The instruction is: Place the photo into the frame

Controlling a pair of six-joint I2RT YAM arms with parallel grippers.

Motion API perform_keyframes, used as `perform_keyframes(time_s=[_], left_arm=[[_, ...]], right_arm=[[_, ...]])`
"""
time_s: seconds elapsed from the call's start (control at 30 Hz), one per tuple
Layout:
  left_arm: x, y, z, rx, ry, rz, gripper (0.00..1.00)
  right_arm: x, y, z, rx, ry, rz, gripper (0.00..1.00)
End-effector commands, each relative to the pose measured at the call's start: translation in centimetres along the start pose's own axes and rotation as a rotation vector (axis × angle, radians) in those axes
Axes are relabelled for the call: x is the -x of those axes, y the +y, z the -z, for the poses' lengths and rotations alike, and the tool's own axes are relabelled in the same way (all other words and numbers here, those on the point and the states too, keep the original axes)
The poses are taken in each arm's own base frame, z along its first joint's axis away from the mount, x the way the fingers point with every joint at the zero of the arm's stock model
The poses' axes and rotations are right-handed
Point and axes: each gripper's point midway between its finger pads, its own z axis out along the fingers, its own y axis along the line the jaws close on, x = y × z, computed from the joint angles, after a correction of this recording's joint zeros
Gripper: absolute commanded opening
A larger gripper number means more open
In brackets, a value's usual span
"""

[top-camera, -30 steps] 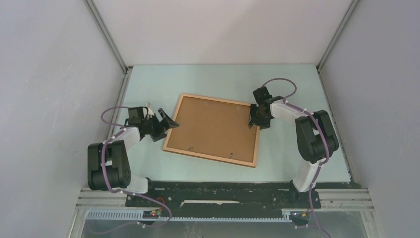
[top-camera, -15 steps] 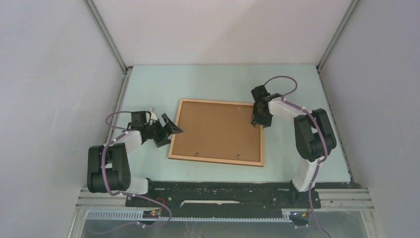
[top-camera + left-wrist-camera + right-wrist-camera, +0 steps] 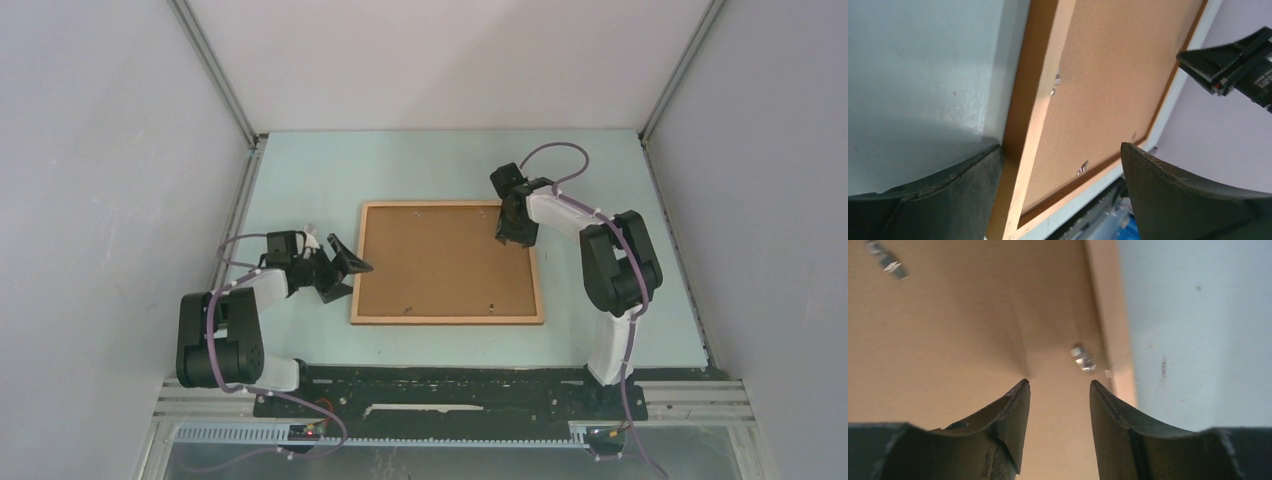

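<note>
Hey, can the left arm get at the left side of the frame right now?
Probably yes: the left tool is open and straddles the left rail of the frame, with nothing in the way.

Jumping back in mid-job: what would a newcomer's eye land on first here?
The frame lies back-up mid-table, its brown backing board filling it; no photo shows in any view. The left end effector gapes open astride the frame's left rim. The right end effector, fingers slightly apart, hangs over the board's far right corner beside a metal tab.
</note>
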Motion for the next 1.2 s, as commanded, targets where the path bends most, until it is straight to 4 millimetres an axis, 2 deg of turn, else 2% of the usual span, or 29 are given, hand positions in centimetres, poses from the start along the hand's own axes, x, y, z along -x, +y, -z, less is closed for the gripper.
perform_keyframes(time_s=[0.0, 0.17, 0.27, 0.37, 0.43, 0.57, 0.7, 0.93, 1.07, 1.17], left_arm=[[-3.5, 0.4, -0.3, -0.041, 0.137, 0.125, 0.97], [-3.3, 0.1, -0.2, -0.058, 0.129, 0.128, 0.97], [-2.8, 0.2, 0.1, -0.051, 0.108, 0.122, 0.97], [-2.5, 0.4, 0.2, -0.044, 0.098, 0.127, 0.97], [-2.4, 0.4, 0.3, -0.045, 0.092, 0.124, 0.97], [-1.8, -0.4, 0.8, -0.064, 0.061, 0.085, 1.00], [-1.4, -1.2, 1.5, -0.082, 0.020, 0.035, 1.00], [-1.5, -0.9, 1.3, -0.075, 0.031, 0.044, 1.00], [-1.2, -1.0, 1.5, -0.071, 0.014, 0.032, 1.00], [-1.2, -0.8, 1.3, -0.065, 0.018, 0.038, 1.00]], right_arm=[[0.3, 2.7, 0.3, 0.052, -0.005, -0.034, 0.55], [0.1, 2.4, -0.2, 0.023, 0.009, -0.027, 0.52], [0.5, 1.9, 0.9, 0.023, -0.013, -0.009, 0.57], [2.0, 1.3, 2.9, 0.048, -0.065, 0.005, 0.66], [2.7, 0.8, 3.4, 0.062, -0.077, 0.009, 0.72], [2.9, -0.8, 2.1, 0.067, -0.034, 0.015, 0.71], [3.0, -1.5, 0.9, 0.057, -0.028, 0.030, 0.70], [3.2, -1.8, -0.9, 0.058, -0.019, 0.038, 0.72], [2.6, -2.2, -1.8, 0.045, 0.013, 0.051, 0.69], [2.0, -2.5, -1.8, 0.039, 0.025, 0.061, 0.68]])
